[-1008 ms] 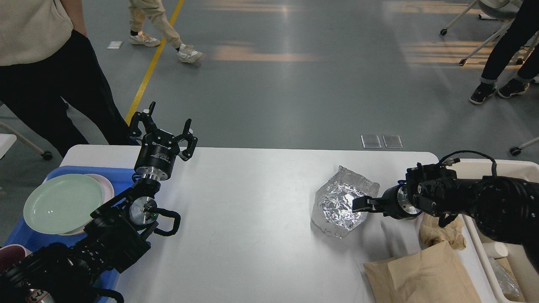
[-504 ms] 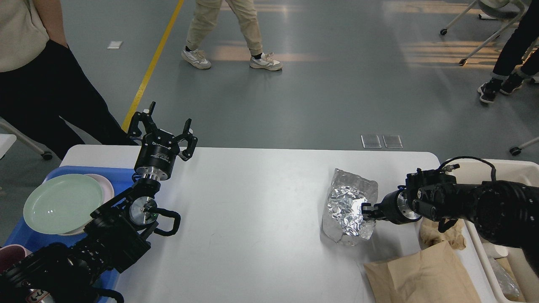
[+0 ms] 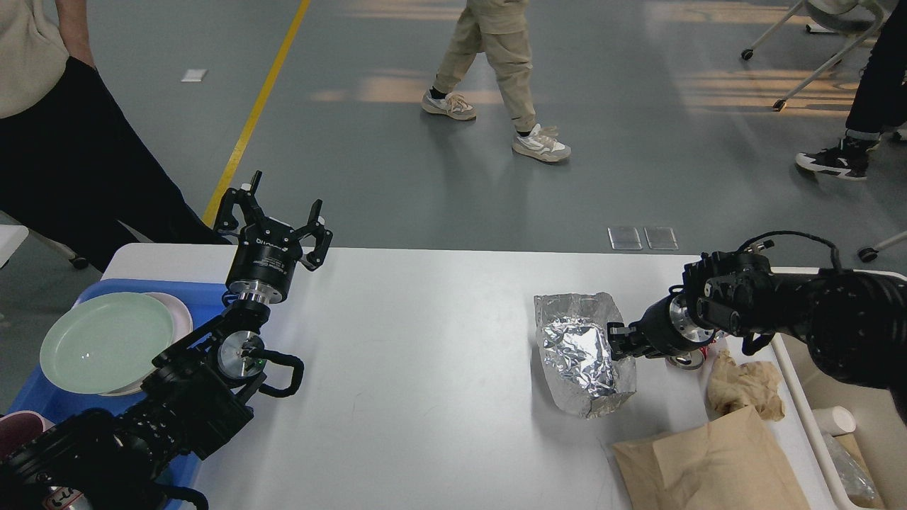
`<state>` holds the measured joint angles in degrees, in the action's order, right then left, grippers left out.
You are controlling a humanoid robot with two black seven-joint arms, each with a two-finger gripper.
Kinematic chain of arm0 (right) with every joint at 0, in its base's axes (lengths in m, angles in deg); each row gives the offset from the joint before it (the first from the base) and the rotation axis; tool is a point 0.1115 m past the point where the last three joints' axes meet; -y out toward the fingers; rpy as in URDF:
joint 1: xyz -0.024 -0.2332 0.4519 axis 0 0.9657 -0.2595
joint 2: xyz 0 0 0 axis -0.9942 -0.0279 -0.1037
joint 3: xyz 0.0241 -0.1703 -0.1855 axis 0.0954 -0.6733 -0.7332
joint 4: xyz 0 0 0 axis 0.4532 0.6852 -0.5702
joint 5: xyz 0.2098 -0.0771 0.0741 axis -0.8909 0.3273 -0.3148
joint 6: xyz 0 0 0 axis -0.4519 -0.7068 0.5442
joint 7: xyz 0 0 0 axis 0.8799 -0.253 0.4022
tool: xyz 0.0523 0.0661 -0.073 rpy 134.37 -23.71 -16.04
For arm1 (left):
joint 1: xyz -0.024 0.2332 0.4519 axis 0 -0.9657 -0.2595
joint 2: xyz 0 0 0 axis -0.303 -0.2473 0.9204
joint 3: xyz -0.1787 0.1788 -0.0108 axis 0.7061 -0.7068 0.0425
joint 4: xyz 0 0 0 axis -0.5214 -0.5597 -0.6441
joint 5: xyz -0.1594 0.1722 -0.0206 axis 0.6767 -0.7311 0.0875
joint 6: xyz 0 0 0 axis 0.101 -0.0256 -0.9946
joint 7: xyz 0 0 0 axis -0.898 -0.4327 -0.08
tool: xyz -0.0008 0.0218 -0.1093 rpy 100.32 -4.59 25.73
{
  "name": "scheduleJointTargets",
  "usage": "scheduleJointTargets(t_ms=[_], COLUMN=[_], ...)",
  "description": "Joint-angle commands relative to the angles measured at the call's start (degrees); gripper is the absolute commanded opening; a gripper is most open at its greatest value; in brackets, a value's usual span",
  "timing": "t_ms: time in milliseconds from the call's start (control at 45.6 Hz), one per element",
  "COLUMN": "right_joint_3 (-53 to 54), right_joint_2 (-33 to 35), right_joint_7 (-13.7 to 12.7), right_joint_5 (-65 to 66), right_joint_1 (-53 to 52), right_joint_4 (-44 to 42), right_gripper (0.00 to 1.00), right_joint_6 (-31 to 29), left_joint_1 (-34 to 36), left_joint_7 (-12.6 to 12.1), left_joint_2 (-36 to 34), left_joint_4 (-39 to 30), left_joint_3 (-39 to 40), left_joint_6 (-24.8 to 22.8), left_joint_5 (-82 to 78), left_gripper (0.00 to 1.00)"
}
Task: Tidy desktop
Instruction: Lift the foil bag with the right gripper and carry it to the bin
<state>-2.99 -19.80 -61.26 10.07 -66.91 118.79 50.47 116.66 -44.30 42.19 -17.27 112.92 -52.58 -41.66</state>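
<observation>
With plates (image 3: 106,342) already in the blue tray (image 3: 205,294), the right end effector (image 3: 615,340) grips crumpled foil (image 3: 581,354) just above the white surface (image 3: 425,368), the left end effector (image 3: 273,212) spread empty; paper bag (image 3: 708,460) and wad (image 3: 744,386) remain.

The desktop (image 3: 425,397) bears brown paper bag (image 3: 708,464), blue tray (image 3: 191,297); crumpled foil is held just above it.

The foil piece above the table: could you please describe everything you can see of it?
The foil is a crumpled, shiny silver sheet shaped like an open tray or pouch, its raised edges creased. It is held just above the white desktop, right of centre. The right hand grips its right edge. Nothing else touches it.
</observation>
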Motion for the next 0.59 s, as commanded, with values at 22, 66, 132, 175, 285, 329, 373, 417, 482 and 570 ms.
scheduleJointTargets(t_ms=[22, 66, 132, 175, 285, 329, 373, 417, 482, 570], right_joint_3=[-0.24, -0.41, -0.59, -0.59, -0.68, -0.85, -0.94, -1.03, -1.29, -1.47], right_joint_2=[0.33, 0.33, 0.76, 1.20, 1.56, 1.82, 2.17, 2.52, 3.40, 5.24], right_joint_7=[0.02, 0.02, 0.19, 0.28, 0.46, 0.46, 0.46, 0.46, 0.46, 0.37], right_joint_5=[0.05, 0.05, 0.05, 0.05, 0.05, 0.05, 0.05, 0.05, 0.05, 0.13], right_joint_1=[-4.26, -5.67, -8.39, -10.32, -15.51, -17.62, -19.90, -22.01, -25.53, -30.01], right_joint_4=[0.08, 0.08, 0.16, 0.34, 1.13, 1.39, 1.48, 1.48, 1.48, 1.48], right_gripper=[0.00, 0.00, 0.00, 0.00, 0.00, 0.00, 0.00, 0.00, 0.00, 0.00], right_joint_6=[-7.58, -10.04, -14.35, -17.16, -22.08, -22.08, -22.08, -22.08, -22.08, -22.08], left_joint_1=[0.00, 0.00, 0.00, 0.00, 0.00, 0.00, 0.00, 0.00, 0.00, 0.00], left_joint_7=[0.00, 0.00, 0.00, 0.00, 0.00, 0.00, 0.00, 0.00, 0.00, 0.00], left_joint_2=[0.00, 0.00, 0.00, 0.00, 0.00, 0.00, 0.00, 0.00, 0.00, 0.00], left_joint_4=[0.00, 0.00, 0.00, 0.00, 0.00, 0.00, 0.00, 0.00, 0.00, 0.00], left_joint_3=[0.00, 0.00, 0.00, 0.00, 0.00, 0.00, 0.00, 0.00, 0.00, 0.00], left_joint_6=[-0.02, 0.07, -0.02, 0.07, 0.07, 0.07, -0.02, 0.07, -0.02, 0.07], left_joint_5=[0.03, 0.03, 0.03, -0.06, 0.03, -0.06, 0.03, 0.03, 0.03, 0.03], left_gripper=[0.96, 0.96, 0.96, 0.96, 0.96, 0.96, 0.96, 0.96, 0.96, 0.96])
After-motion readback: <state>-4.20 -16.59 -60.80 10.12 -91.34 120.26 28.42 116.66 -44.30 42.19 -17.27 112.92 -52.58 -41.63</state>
